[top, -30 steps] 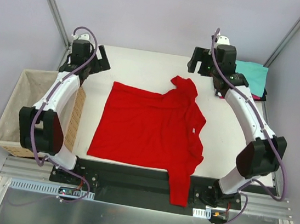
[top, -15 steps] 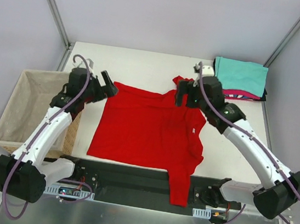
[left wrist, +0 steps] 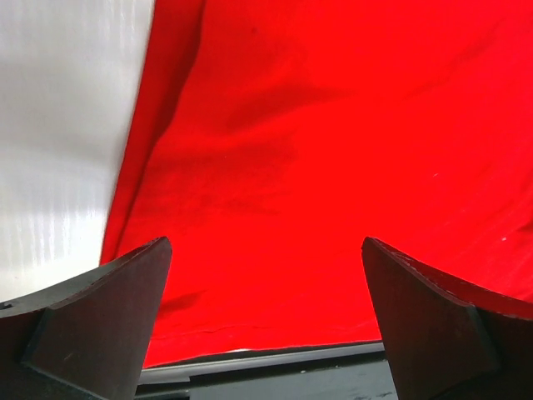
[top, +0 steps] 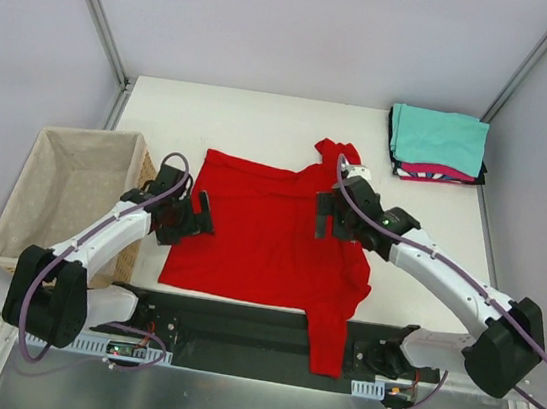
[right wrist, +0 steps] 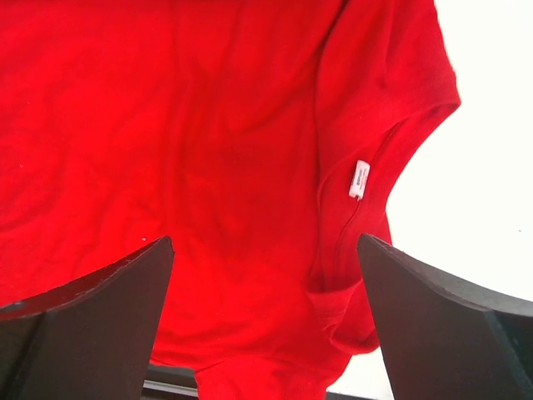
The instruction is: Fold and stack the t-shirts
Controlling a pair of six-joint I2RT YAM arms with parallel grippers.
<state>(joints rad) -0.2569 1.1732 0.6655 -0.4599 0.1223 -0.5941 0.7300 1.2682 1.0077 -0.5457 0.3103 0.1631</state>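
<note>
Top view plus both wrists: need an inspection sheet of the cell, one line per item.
Surface: white table, no spills seen.
Job's things: red t-shirt spread unfolded mid-table, wrinkled along its right side, one sleeve hanging over the near edge; folded stack at the far right corner, teal on top, pink and black edges beneath.
Clutter: wicker basket at the table's left edge; nothing else seen.
Grippers: left pincer open over the shirt's left edge; right pincer open near the collar label; neither holds anything.
Cables: purple cable looped along each arm, no snag seen.
Surroundings: grey walls, metal frame posts.
</note>
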